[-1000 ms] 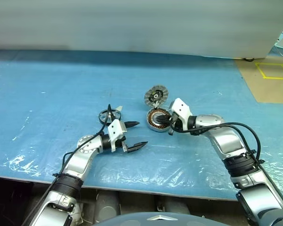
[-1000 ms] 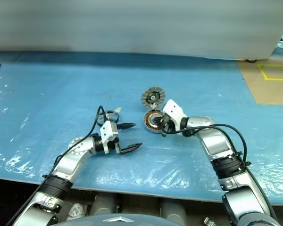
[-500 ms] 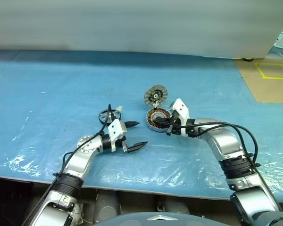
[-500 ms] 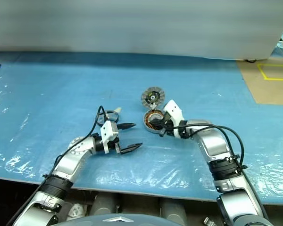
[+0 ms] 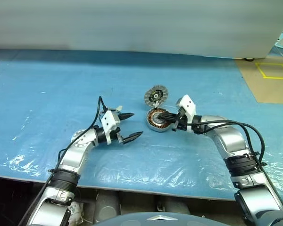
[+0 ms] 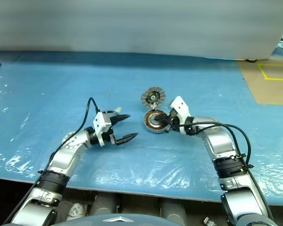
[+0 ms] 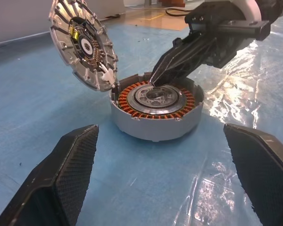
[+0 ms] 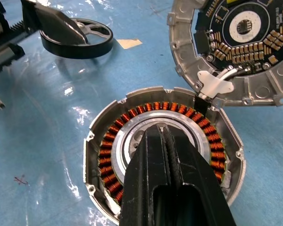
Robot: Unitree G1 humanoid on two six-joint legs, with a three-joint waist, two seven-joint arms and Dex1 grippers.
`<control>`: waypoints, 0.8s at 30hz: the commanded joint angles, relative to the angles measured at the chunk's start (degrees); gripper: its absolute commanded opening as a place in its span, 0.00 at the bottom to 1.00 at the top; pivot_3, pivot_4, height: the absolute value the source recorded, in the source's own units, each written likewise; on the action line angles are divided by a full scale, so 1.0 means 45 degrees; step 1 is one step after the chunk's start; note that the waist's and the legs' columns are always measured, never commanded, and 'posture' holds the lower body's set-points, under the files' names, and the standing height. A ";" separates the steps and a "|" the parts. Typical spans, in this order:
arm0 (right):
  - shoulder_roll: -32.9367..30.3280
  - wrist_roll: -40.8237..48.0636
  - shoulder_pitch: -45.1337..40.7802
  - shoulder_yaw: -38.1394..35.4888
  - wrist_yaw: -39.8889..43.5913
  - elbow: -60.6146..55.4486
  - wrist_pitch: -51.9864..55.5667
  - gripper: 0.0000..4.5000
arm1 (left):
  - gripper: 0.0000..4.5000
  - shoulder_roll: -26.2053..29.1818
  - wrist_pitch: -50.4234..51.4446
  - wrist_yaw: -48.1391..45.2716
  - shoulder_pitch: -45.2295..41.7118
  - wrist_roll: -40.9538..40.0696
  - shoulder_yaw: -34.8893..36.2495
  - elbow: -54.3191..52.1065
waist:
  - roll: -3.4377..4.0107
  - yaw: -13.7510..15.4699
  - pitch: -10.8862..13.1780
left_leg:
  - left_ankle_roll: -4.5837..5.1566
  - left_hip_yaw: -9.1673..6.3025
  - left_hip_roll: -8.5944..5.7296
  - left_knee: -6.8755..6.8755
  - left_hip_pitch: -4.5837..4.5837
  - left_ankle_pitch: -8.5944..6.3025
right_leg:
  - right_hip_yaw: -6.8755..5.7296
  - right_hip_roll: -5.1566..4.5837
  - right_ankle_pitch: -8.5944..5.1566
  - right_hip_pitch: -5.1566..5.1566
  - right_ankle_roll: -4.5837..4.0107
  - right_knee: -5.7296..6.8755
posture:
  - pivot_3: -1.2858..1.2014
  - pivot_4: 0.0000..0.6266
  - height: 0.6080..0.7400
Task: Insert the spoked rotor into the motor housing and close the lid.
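The motor housing [image 5: 155, 120] lies on the blue sheet with its copper windings [image 8: 108, 160] showing. Its lid [image 5: 155, 96] stands open and tilted up at the far side, joined to the rim by a small bracket [image 8: 216, 84]. My right gripper [image 8: 162, 128] is shut, and its tips rest in the housing's pale centre [image 7: 155, 96]. My left gripper [image 5: 136, 124] hangs open left of the housing, pointing at it with nothing between its fingers [image 7: 61, 179]. The spoked rotor [image 8: 70, 48], a dark ring, lies on the sheet just behind the left gripper.
A blue plastic sheet [image 5: 47, 84] covers the table, and its front edge [image 5: 141, 186] runs close to me. A white wall [image 5: 132, 23] closes the back. Tan floor with yellow tape [image 5: 273, 70] lies at the right. A scrap of white tape [image 8: 129, 43] sits by the rotor.
My left gripper, still open, has risen and shifted left, now covering the rotor in the eye views. The right wrist has rolled a little, with its shut tips staying in the housing.
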 commanded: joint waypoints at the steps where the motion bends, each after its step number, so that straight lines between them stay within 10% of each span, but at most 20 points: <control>1: 0.0022 -0.0122 -0.0143 0.0143 0.0044 -0.0333 -0.0372 0.01 | 1.00 0.0195 0.0250 -0.0013 -0.0169 -0.0339 0.0255 -0.0801 | 0.0000 -0.0001 0.0000 | 0.0000 0.0000 0.0002 -0.0001 0.0000 0.0000 | 0.0000 0.0002 0.0000 0.0000 0.0000 0.0000 | 0.52 0.24 1.00; 17: 0.0409 -0.2382 -0.0783 0.3413 0.0347 0.0567 0.0255 0.01 | 1.00 0.1491 -0.0056 0.0480 0.0074 -0.0298 0.1568 -0.0823 | -0.0007 -0.0057 -0.0006 | -0.0002 0.0001 0.0008 0.0000 0.0049 -0.0001 | 0.0003 0.0007 -0.0002 0.0039 -0.0003 0.0009 | 0.52 0.24 1.00; 24: 0.1787 -0.0852 -0.1755 0.1832 0.0677 0.1276 -0.0473 0.01 | 1.00 0.1762 0.0055 0.0945 0.0582 -0.0398 0.2020 -0.1514 | -0.0036 -0.0305 -0.0023 | -0.0002 0.0006 0.0013 0.0002 0.0083 -0.0002 | 0.0013 0.0008 -0.0004 0.0062 -0.0005 0.0011 | 0.52 0.24 1.00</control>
